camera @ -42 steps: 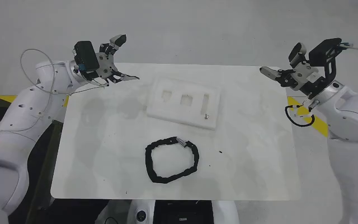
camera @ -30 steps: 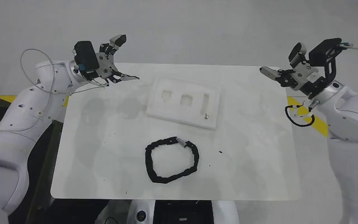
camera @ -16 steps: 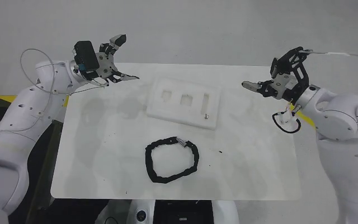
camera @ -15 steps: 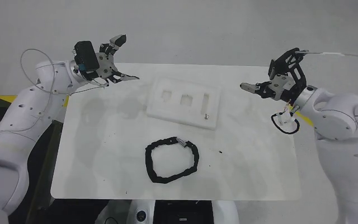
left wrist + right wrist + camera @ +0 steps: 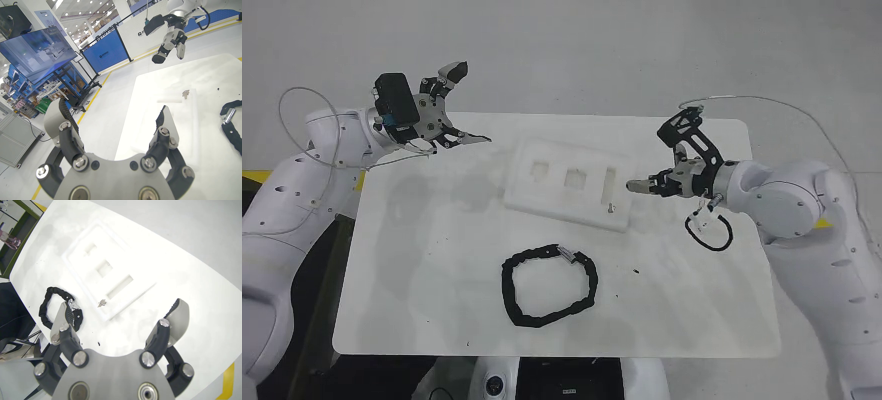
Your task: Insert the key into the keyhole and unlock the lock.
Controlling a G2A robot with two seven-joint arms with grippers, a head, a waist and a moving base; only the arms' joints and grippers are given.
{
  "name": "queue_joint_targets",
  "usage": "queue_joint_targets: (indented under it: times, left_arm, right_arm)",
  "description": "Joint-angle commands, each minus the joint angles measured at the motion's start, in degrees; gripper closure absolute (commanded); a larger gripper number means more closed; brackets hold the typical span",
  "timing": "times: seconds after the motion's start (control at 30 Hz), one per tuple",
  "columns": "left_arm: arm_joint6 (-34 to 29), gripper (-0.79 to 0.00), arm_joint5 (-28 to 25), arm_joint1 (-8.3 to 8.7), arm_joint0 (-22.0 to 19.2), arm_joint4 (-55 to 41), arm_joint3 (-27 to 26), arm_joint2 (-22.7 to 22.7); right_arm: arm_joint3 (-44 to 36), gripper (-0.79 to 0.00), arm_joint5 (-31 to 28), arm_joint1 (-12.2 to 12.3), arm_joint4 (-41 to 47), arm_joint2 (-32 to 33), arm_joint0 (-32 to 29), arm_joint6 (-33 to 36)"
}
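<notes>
A small metal key (image 5: 611,208) (image 5: 102,302) (image 5: 185,93) lies on the near right corner of the white foam tray (image 5: 527,190). In front of the tray, a black chain lock (image 5: 549,287) (image 5: 45,306) (image 5: 230,121) forms a closed loop on the table, its silver lock cylinder (image 5: 567,253) at the far side. My right gripper (image 5: 642,185) (image 5: 121,308) hangs open and empty just right of the tray, slightly beyond the key. My left gripper (image 5: 464,105) (image 5: 113,108) is open and empty over the table's far left corner.
The white table (image 5: 692,300) ends close behind the tray. The tray has three empty recesses (image 5: 574,178). A few black specks (image 5: 636,269) lie right of the chain. A black cable loop (image 5: 708,228) hangs from the right wrist.
The right arm has swung left from beyond the table's far right corner to the tray's right edge, near the key. The left arm, key and chain have not moved.
</notes>
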Motion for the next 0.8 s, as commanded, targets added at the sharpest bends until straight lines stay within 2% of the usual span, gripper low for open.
queue_joint_targets:
  times: [0.0,0.23,0.77]
  left_arm:
    - [0.0,-0.785,0.0,0.0,0.0,0.0,0.0,0.0]
    - [0.0,-0.785,0.0,0.0,0.0,0.0,0.0,0.0]
    - [0.0,-0.785,0.0,0.0,0.0,0.0,0.0,0.0]
  right_arm:
    - [0.5,-0.785,1.0,-0.3,0.6,-1.8,0.9,0.9]
    - [2.6,-0.785,2.2,-1.5,4.1,-8.3,4.1,4.8]
    - [8.4,-0.785,6.0,-4.6,0.3,-20.4,9.8,6.4]
